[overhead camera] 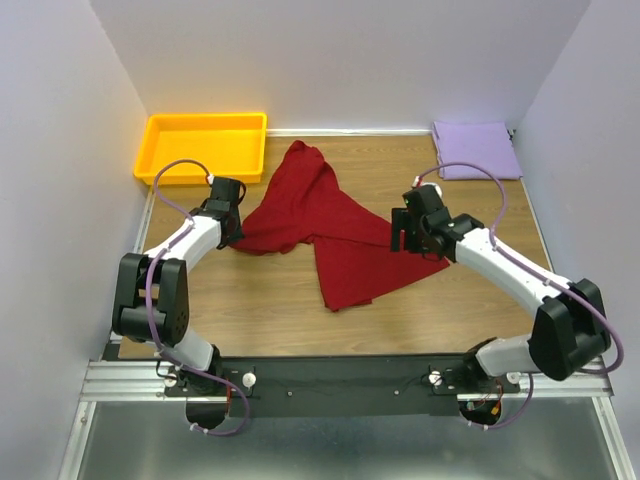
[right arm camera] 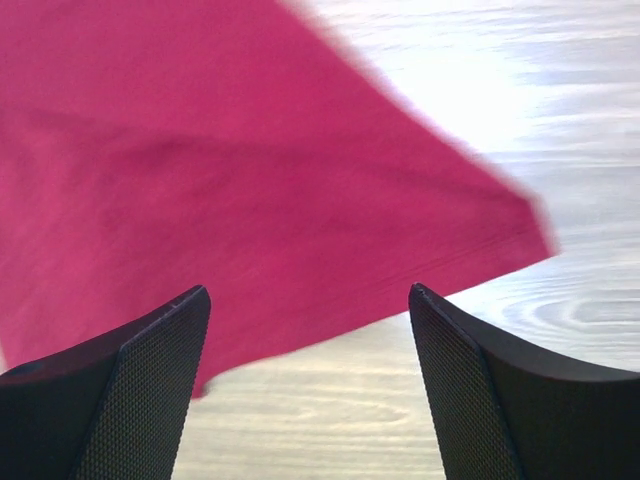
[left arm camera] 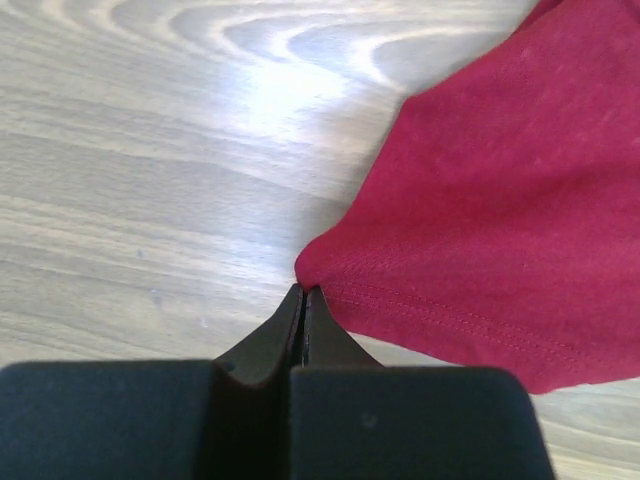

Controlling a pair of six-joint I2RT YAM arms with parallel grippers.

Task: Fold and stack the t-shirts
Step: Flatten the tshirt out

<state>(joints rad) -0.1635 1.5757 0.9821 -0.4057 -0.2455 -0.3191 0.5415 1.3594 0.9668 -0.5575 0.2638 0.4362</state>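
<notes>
The deep red t-shirt (overhead camera: 325,220) lies crumpled and partly spread in the middle of the table. The lavender t-shirt (overhead camera: 476,150) lies folded at the back right corner. My left gripper (overhead camera: 232,236) is at the red shirt's left edge; in the left wrist view (left arm camera: 304,290) its jaws are closed, pinching a corner of the red shirt (left arm camera: 500,200). My right gripper (overhead camera: 405,235) is at the shirt's right side; in the right wrist view (right arm camera: 310,300) it is open and empty, just above the red shirt's hem (right arm camera: 250,180).
A yellow-orange plastic tray (overhead camera: 160,160) stands at the back left. White walls close in the left, back and right sides. Bare wood table (overhead camera: 250,310) shows in front of the shirt.
</notes>
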